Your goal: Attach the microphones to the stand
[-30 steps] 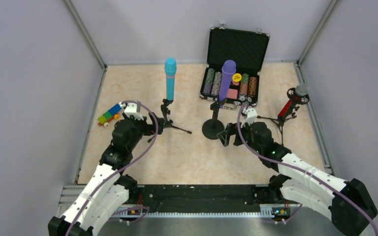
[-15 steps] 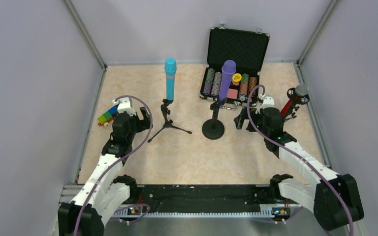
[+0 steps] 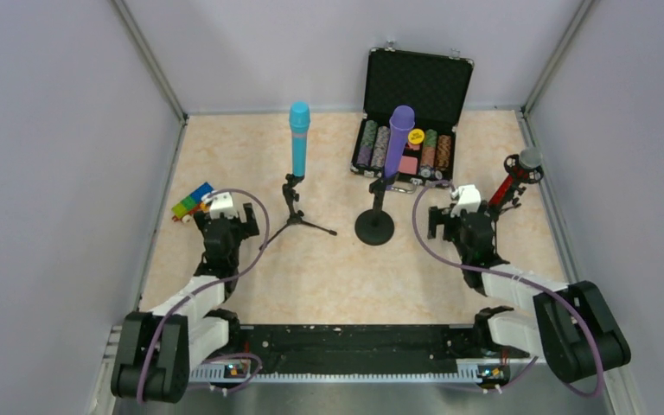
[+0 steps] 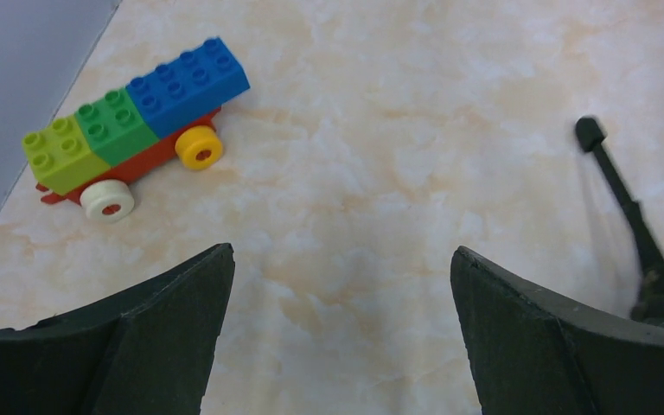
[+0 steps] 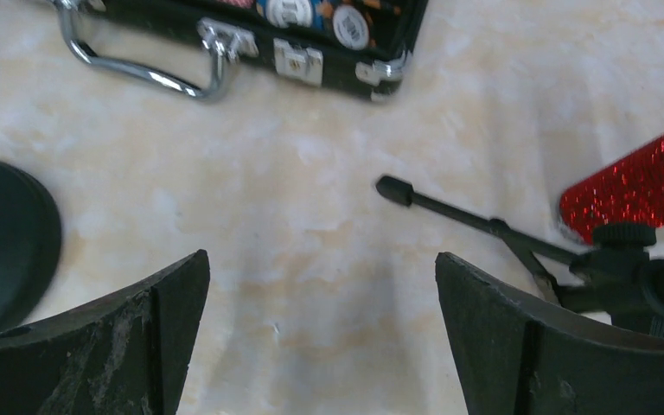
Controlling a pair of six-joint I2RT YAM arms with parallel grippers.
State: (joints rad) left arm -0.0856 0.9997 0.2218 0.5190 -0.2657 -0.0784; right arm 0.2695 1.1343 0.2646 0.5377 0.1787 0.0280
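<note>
The teal microphone (image 3: pixel 299 138) stands upright in a tripod stand (image 3: pixel 292 206) at left, the purple microphone (image 3: pixel 399 137) upright in a round-base stand (image 3: pixel 374 227) at centre, and the red microphone (image 3: pixel 510 183) leans in a second tripod (image 5: pixel 519 242) at right. The left gripper (image 4: pixel 341 285), near a toy block car (image 4: pixel 134 117), and the right gripper (image 5: pixel 322 294), beside the second tripod, both have fingers spread apart

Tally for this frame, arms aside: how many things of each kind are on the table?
Microphones: 3 (teal microphone, purple microphone, red microphone)
Stands: 3 (left tripod stand, round-base stand, right tripod stand)
Chip case: 1
Toy brick car: 1
Total: 8
</note>
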